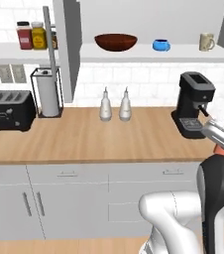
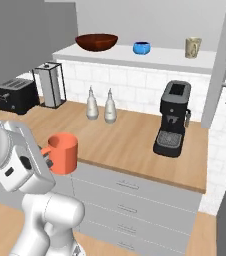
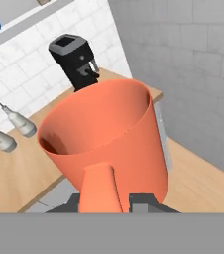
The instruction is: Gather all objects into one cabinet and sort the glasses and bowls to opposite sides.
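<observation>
**Hand view and base views: orange mug in transit, three pieces already shelved**

Hand view: the two-finger gripper (image 3: 104, 201) is clenched on the handle of the orange-red cylindrical mug (image 3: 106, 139), which is carried out in front of the wooden counter (image 3: 15, 173), its open mouth turned upward.

Right base view: the orange mug (image 2: 63, 152) hangs at the counter's front edge (image 2: 135, 172), well below the open wall cabinet's pale shelf board (image 2: 150, 59). On that board stand the dark reddish-brown shallow bowl (image 2: 96, 41) at the left, the squat bright blue cup (image 2: 141, 48) in the middle and the beige mug (image 2: 193, 47) at the right.

Left base view: two white-grey pear-shaped shakers (image 1: 115, 105) and a black coffee machine (image 1: 195, 103) occupy the counter. Judged from this layout, three pieces are gathered; the orange mug remains to be shelved, on the cups' side, away from the bowl.

No brand, label or writing is legible.
</observation>
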